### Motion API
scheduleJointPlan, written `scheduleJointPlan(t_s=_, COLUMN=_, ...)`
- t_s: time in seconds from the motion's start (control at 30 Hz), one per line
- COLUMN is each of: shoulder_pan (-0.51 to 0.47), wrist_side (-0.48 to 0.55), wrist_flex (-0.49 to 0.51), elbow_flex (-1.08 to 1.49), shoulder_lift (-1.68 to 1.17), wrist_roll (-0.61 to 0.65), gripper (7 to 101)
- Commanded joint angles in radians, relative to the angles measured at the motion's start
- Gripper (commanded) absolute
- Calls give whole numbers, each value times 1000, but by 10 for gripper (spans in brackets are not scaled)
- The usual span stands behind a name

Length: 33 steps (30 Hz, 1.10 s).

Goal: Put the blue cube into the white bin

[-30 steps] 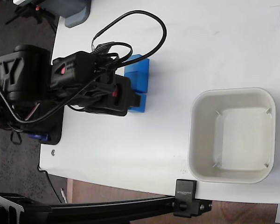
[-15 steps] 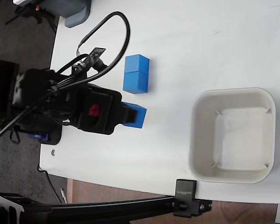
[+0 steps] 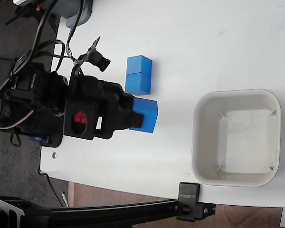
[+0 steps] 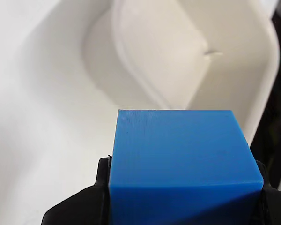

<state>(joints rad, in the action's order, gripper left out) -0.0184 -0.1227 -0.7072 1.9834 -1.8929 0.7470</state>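
My gripper is shut on a bright-blue cube, lifted off the white table, left of the white bin in the fixed view. The wrist view is filled low down by that blue cube, clamped between two dark fingers at its left and right sides. The cream-white bin lies ahead and above it in the wrist view, open and with nothing inside. Two more blue cubes sit touching each other on the table just above the held one in the fixed view.
The arm's black body and cables hang over the table's left edge. A black clamp on a bar sits at the near table edge below the bin. A grey object lies at the top left corner.
The gripper has closed on one cube and drawn it away from the other two, lifting it and carrying it a little to the right, toward the bin. The arm has swung lower in the picture.
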Motion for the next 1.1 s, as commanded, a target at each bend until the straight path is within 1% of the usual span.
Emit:
scheduleJointPlan(t_s=0.03, shoulder_pan=6, wrist_side=-67, wrist_flex=186, elbow_flex=71, shoulder_lift=-129, wrist_roll=-166, gripper=73)
scheduleJointPlan(t_s=0.13, shoulder_pan=20, wrist_side=-133, wrist_flex=399, elbow_flex=221, shoulder_lift=-218, wrist_roll=-250, gripper=78)
scheduleJointPlan(t_s=0.17, shoulder_pan=25, wrist_side=-150, wrist_flex=445, elbow_flex=253, shoulder_lift=-236, wrist_roll=-275, gripper=78)
scheduleJointPlan(t_s=0.23, shoulder_pan=46, wrist_side=-198, wrist_flex=494, elbow_flex=285, shoulder_lift=-258, wrist_roll=-333, gripper=78)
scheduleJointPlan(t_s=0.33, shoulder_pan=37, wrist_side=-204, wrist_flex=588, elbow_flex=324, shoulder_lift=-245, wrist_roll=-397, gripper=78)
scheduleJointPlan(t_s=0.43, shoulder_pan=11, wrist_side=-175, wrist_flex=637, elbow_flex=318, shoulder_lift=-183, wrist_roll=-476, gripper=97)
scheduleJointPlan(t_s=0.57, shoulder_pan=-23, wrist_side=-127, wrist_flex=698, elbow_flex=239, shoulder_lift=-29, wrist_roll=-534, gripper=118)
scheduleJointPlan(t_s=0.63, shoulder_pan=-40, wrist_side=-94, wrist_flex=733, elbow_flex=183, shoulder_lift=66, wrist_roll=-554, gripper=121)
scheduleJointPlan(t_s=0.73, shoulder_pan=-54, wrist_side=-72, wrist_flex=782, elbow_flex=84, shoulder_lift=207, wrist_roll=-575, gripper=121)
scheduleJointPlan(t_s=0.83, shoulder_pan=-77, wrist_side=-38, wrist_flex=857, elbow_flex=-3, shoulder_lift=345, wrist_roll=-574, gripper=124)
scheduleJointPlan(t_s=0.93, shoulder_pan=-86, wrist_side=-17, wrist_flex=922, elbow_flex=-78, shoulder_lift=465, wrist_roll=-600, gripper=126)
scheduleJointPlan(t_s=1.03, shoulder_pan=-86, wrist_side=-12, wrist_flex=962, elbow_flex=-107, shoulder_lift=515, wrist_roll=-623, gripper=134)
scheduleJointPlan(t_s=1.1, shoulder_pan=-86, wrist_side=0, wrist_flex=973, elbow_flex=-110, shoulder_lift=522, wrist_roll=-634, gripper=159)
